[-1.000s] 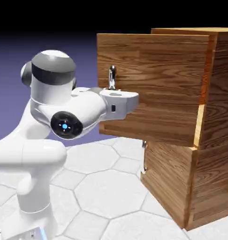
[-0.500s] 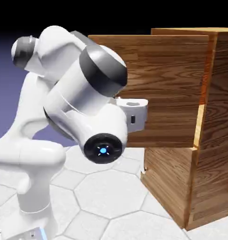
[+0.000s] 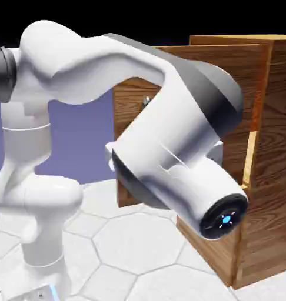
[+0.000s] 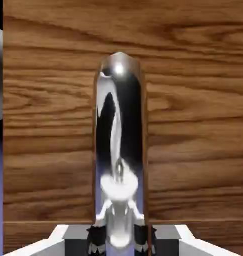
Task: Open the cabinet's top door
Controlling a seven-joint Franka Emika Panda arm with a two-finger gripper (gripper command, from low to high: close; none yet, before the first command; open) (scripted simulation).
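The cabinet (image 3: 272, 176) stands at the exterior view's right, upright, brown wood grain on its side and top. The top door (image 3: 242, 66) is open: its panel stands out from the body toward the exterior view's left, with a bright, pale strip (image 3: 250, 157) showing in the gap beside its hinge-side edge. The inner space of the upper compartment cannot be inspected from either camera, so its contents cannot be stated. Below, the lower door (image 3: 207, 250) shows in part, its face in line with the cabinet front; the arm hides the rest, and what lies behind that panel cannot be seen.

The white arm (image 3: 63, 67) reaches across the front of the top door and covers much of its middle. Its wrist (image 3: 225, 217) hangs low, with a small blue light on the dark end cap, overlapping the cabinet's lower part in the exterior view. A small part of the silver handle (image 3: 146, 101) shows to the left of the forearm.

In the hand view, the handle runs lengthwise up the middle against the wood grain, polished and reflective. The gripper (image 4: 121, 241) has its two fingertips spread apart at the bottom edge, one to each side of the handle's line. Whether either fingertip touches the metal cannot be determined
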